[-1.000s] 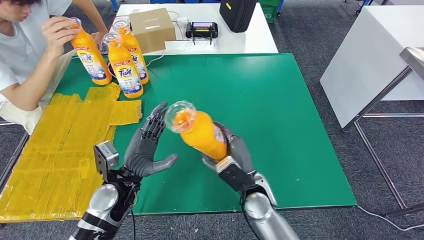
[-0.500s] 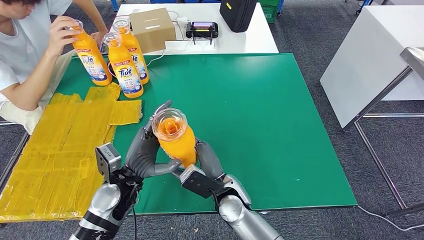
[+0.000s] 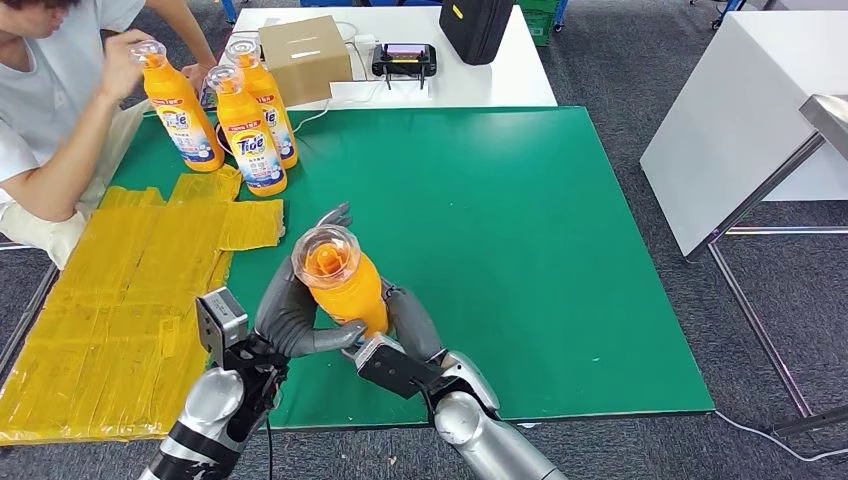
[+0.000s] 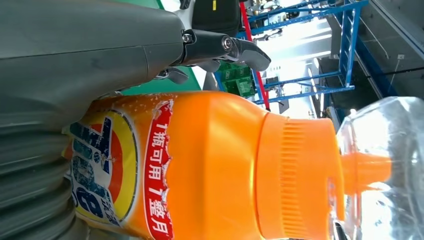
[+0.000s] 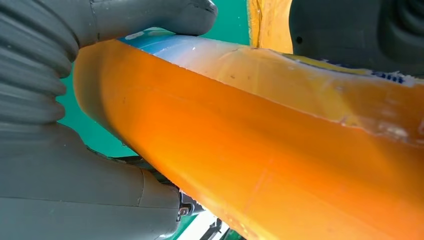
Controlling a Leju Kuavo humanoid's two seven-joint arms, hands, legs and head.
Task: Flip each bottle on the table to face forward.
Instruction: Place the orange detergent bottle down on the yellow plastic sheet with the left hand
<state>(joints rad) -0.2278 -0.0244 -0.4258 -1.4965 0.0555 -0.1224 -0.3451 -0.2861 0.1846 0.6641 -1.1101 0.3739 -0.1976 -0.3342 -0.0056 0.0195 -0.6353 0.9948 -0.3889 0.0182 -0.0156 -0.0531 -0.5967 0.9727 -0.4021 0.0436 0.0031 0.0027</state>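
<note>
The green table point(image 3: 560, 250) fills the middle of the head view, with yellow sheets point(image 3: 120, 310) spread along its left edge. Past its far edge stands a white table point(image 3: 480, 75) carrying a cardboard box point(image 3: 304, 58), a black case point(image 3: 476, 28) and a small device point(image 3: 404, 58). A person point(image 3: 50, 110) sits at the far left corner.

Near the middle of the near edge, the right hand holds one orange bottle point(image 3: 345, 285) upright above the mat, its clear cap point(image 3: 326, 250) toward the camera. The left hand point(image 3: 293, 310) is open beside the bottle on the left, thumb crossing under it and fingers reaching up behind. The right hand point(image 3: 412, 325) grips it from the right and below. In the left wrist view the Tide label point(image 4: 107, 170) faces the left palm.

Three more bottles stand at the far left corner: the person's hand rests on the cap of the leftmost point(image 3: 183, 110); the other two point(image 3: 250, 135) point(image 3: 266, 100) stand just beside it, labels showing.
</note>
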